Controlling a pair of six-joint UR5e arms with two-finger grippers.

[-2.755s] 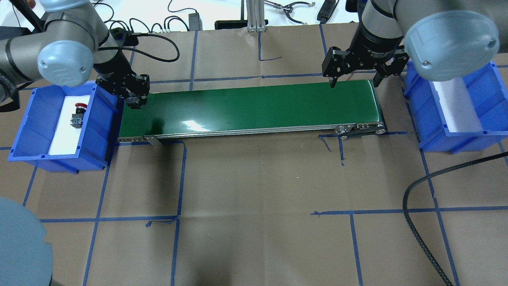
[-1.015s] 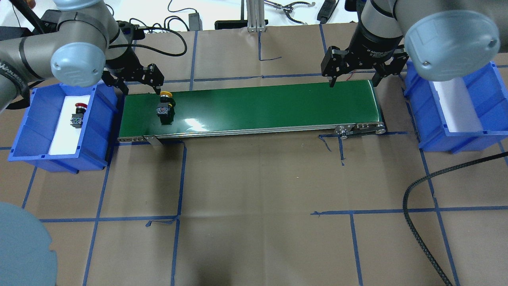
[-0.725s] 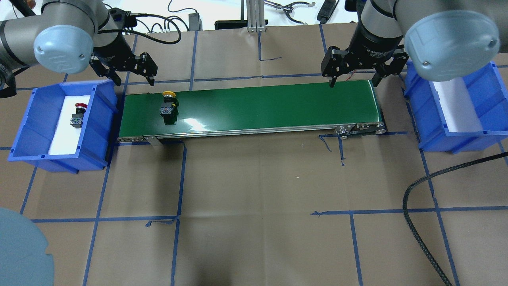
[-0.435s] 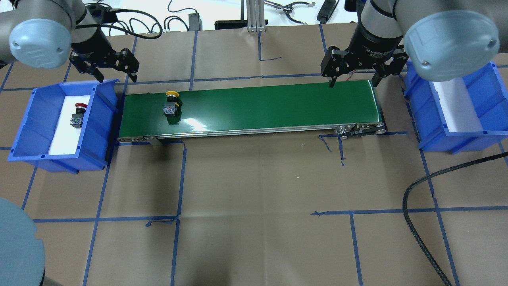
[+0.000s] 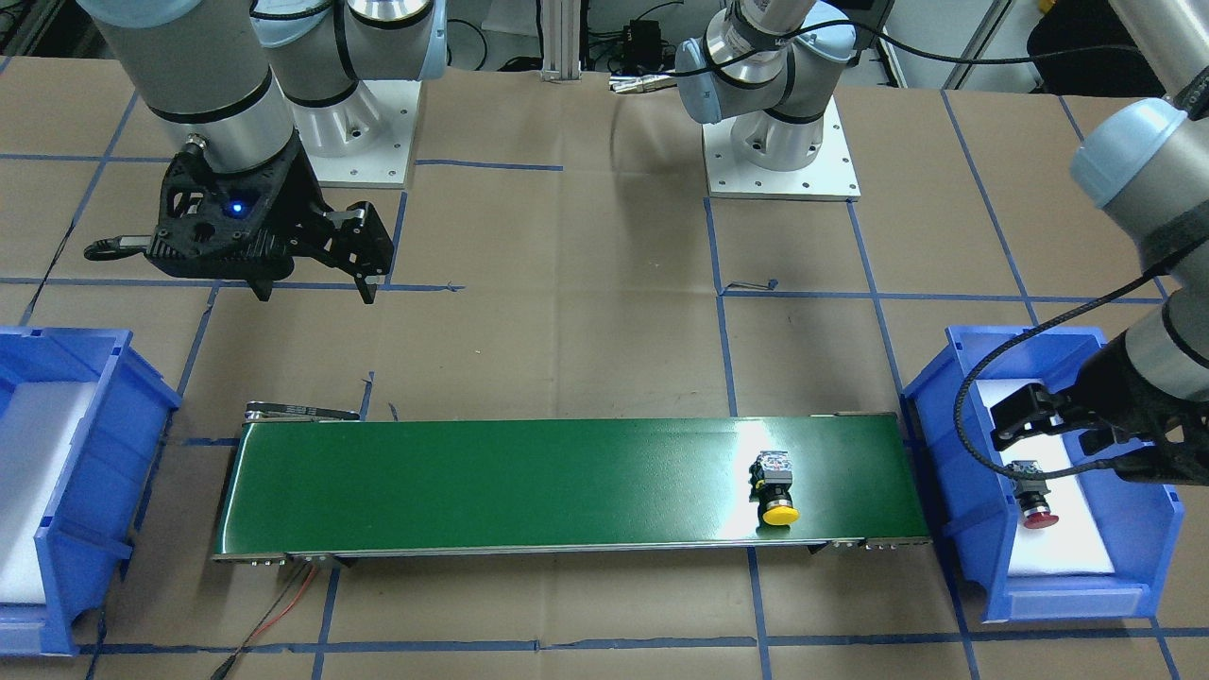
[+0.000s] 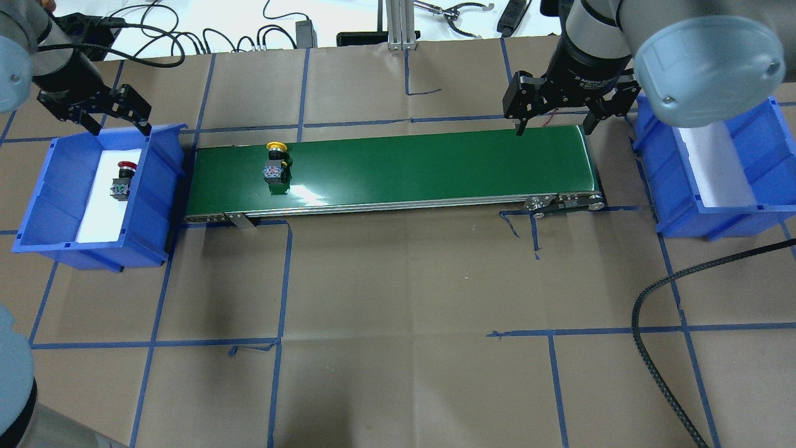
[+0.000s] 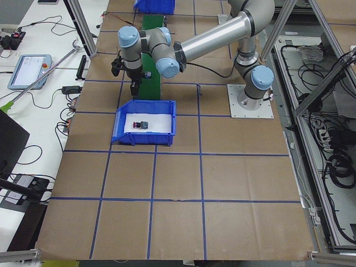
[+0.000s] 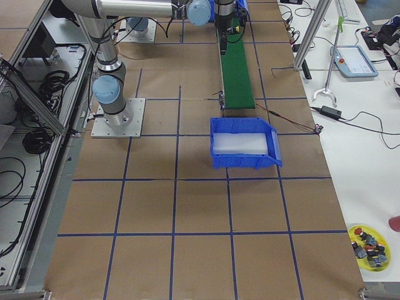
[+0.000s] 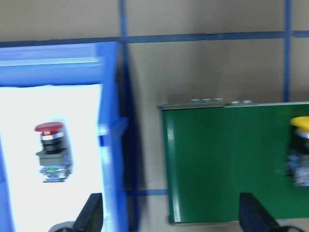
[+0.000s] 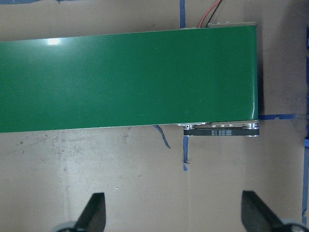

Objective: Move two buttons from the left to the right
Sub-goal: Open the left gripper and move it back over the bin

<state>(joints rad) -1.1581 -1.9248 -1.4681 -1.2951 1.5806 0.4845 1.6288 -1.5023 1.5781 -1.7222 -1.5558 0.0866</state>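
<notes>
The yellow-capped button [image 6: 275,165] lies on its side on the green conveyor belt [image 6: 435,162], near the belt's left end; it also shows in the front view [image 5: 778,486]. The red-capped button [image 6: 122,178] lies on the white pad in the left blue bin [image 6: 155,186]. My left gripper [image 6: 119,126] is open and empty, above the far end of that bin, and the red button [image 9: 52,150] shows in its wrist view. My right gripper [image 6: 553,127] is open and empty, above the far edge of the belt's right end.
The right blue bin [image 6: 765,137] with a white pad stands past the belt's right end. A black ribbed cable [image 6: 647,348] curls over the table's front right. Cables and tools lie beyond the table's far edge. Blue tape lines cross the brown table.
My left gripper let go of the yellow button on the belt, opened, and moved left to above the left bin. The yellow button has drifted right along the belt. The right arm has not moved.
</notes>
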